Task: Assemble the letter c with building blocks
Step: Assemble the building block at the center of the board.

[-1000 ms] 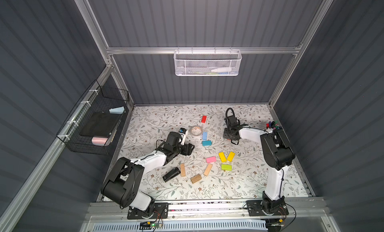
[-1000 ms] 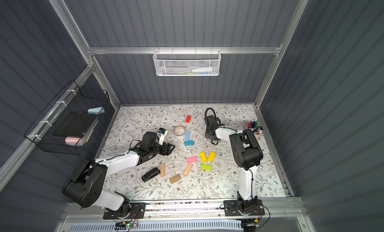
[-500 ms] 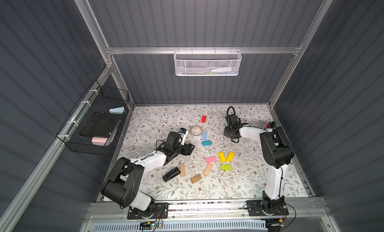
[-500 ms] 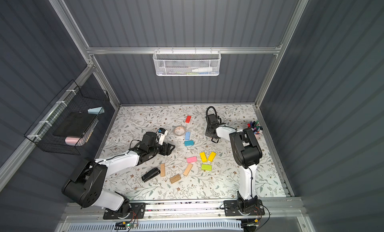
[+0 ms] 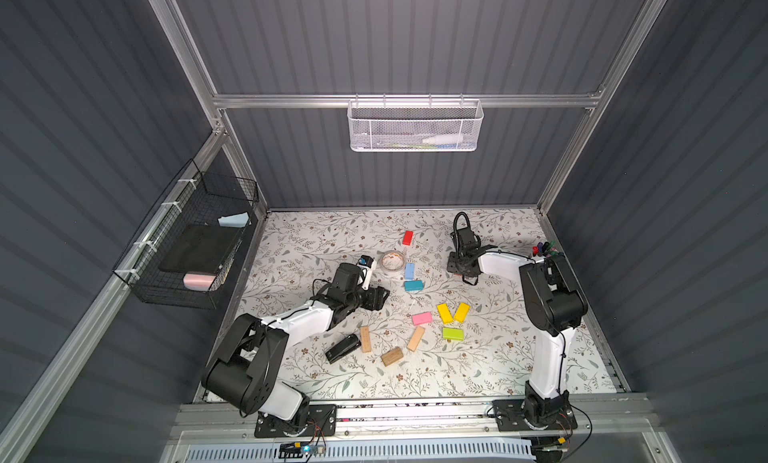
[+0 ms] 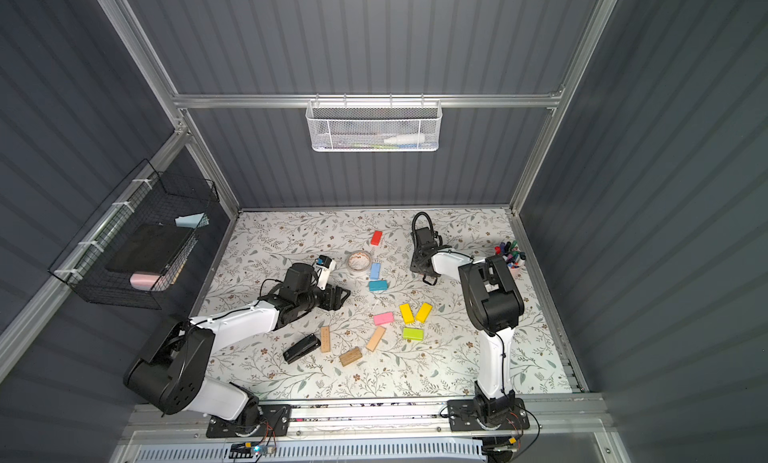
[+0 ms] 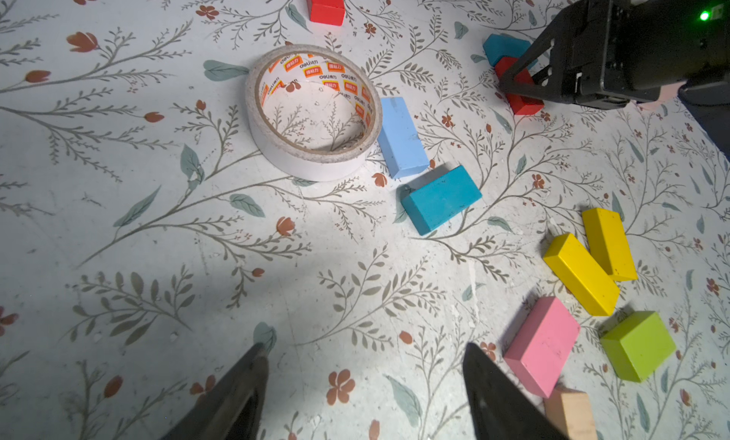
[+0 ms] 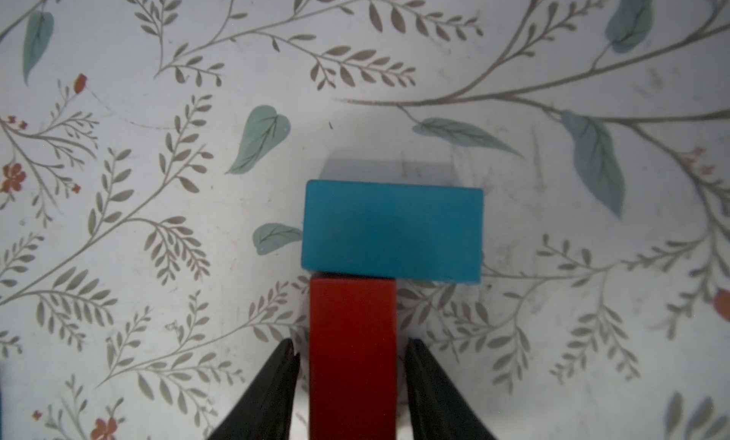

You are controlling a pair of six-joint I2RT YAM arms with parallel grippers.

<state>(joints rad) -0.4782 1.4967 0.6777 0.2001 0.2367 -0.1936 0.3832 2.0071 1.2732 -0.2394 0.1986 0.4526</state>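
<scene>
Floral-papered table (image 5: 316,240) in a grey-walled booth. In both top views the loose blocks sit mid-surface: pink block (image 5: 422,318), two yellow blocks (image 5: 444,313), lime block (image 5: 453,333), three bare-wood blocks (image 5: 392,356) toward the near edge, loose teal block (image 5: 413,285) and light blue block (image 5: 409,270) by the tape roll (image 5: 392,260), lone red block (image 5: 407,238) nearer the far edge. The right gripper (image 5: 460,270) stands tip-down between centre and right edge, on the same spot as a second ago; what lies under it is hidden. The left gripper (image 5: 380,298) lies low, left of centre. Left wrist view: its fingers (image 7: 245,394) are spread wide over bare paper, holding and touching nothing. Across the surface the right gripper straddles a red block (image 7: 521,98) lying against a teal block (image 7: 503,47). Right wrist view holds the change: the jaws have just eased apart, with slivers of table showing either side of the red block. It lies flat and released, its end butted to the teal block's long side, one edge flush. Likely the first corner of the C; the other blocks are unplaced. A straight lift should avoid nudging it.
</scene>
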